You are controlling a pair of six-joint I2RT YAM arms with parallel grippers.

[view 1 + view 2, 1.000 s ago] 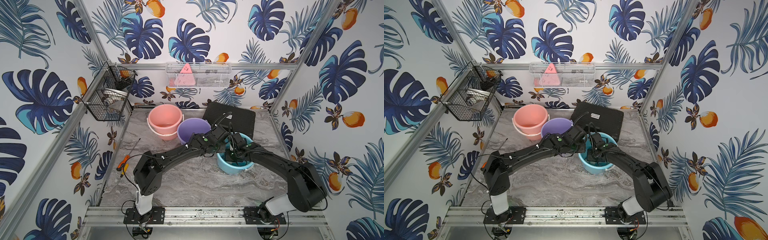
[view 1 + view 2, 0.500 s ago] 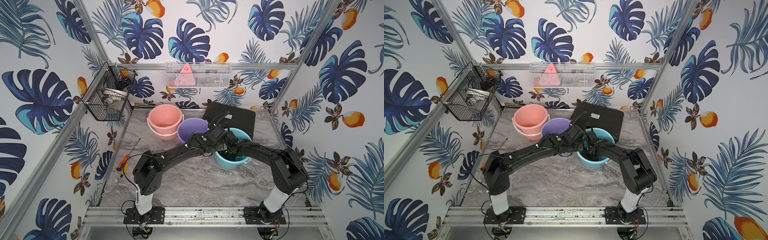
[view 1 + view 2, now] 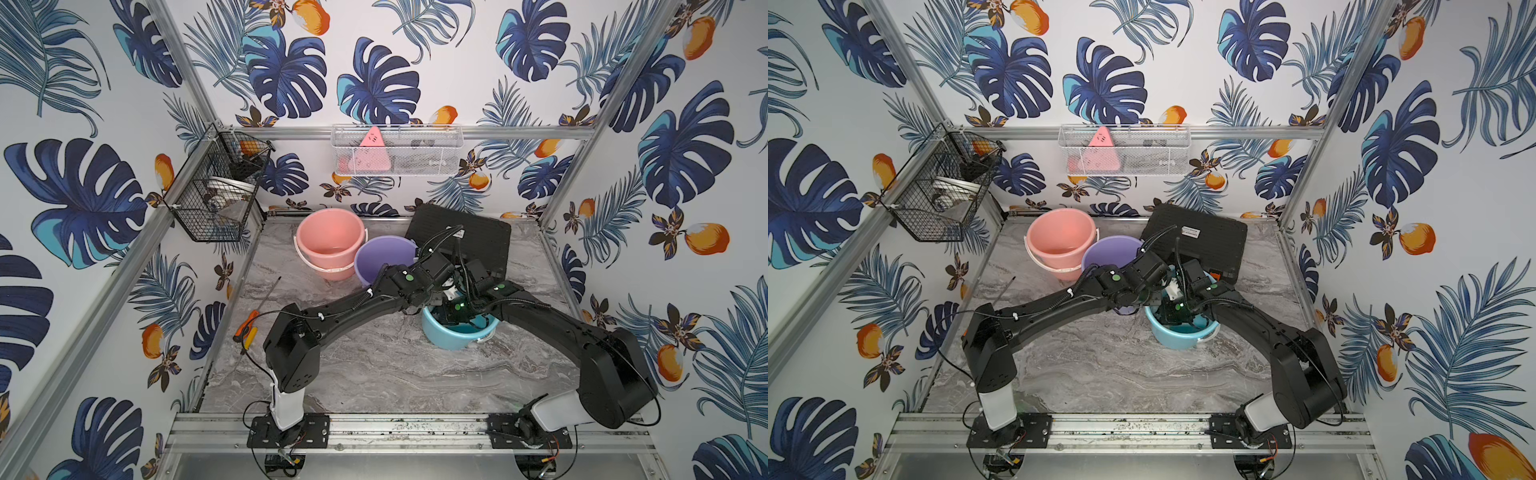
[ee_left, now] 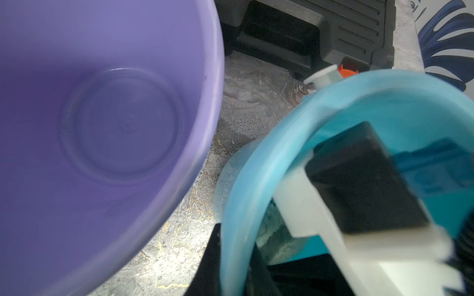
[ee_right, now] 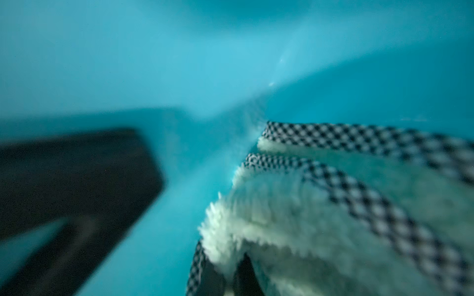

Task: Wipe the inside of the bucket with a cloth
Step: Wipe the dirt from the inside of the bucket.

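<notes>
The light blue bucket [image 3: 457, 338] [image 3: 1177, 338] stands on the marble table right of centre, with both arms reaching into it. My left gripper [image 4: 234, 271] is shut on the bucket's rim [image 4: 246, 184], one finger outside and one inside. My right gripper [image 5: 230, 279] is down inside the bucket and shut on the cloth [image 5: 307, 217], a fluffy pale grey-green rag with a checked border. The cloth presses against the blue inner wall [image 5: 179, 64]. A bit of the cloth [image 4: 272, 230] shows in the left wrist view. In both top views the arms hide the cloth and both grippers' fingertips.
A purple bucket [image 3: 384, 257] stands right beside the blue one, with a pink bucket [image 3: 330, 241] behind it. A black case [image 3: 469, 237] lies at the back. An orange-handled screwdriver [image 3: 247, 332] lies by the left wall. Wire baskets hang on the walls.
Half a second ago the bucket sat farther back with the right arm stretched over it. Bucket and both grippers have since shifted a little to the left. Both grips are unchanged.
</notes>
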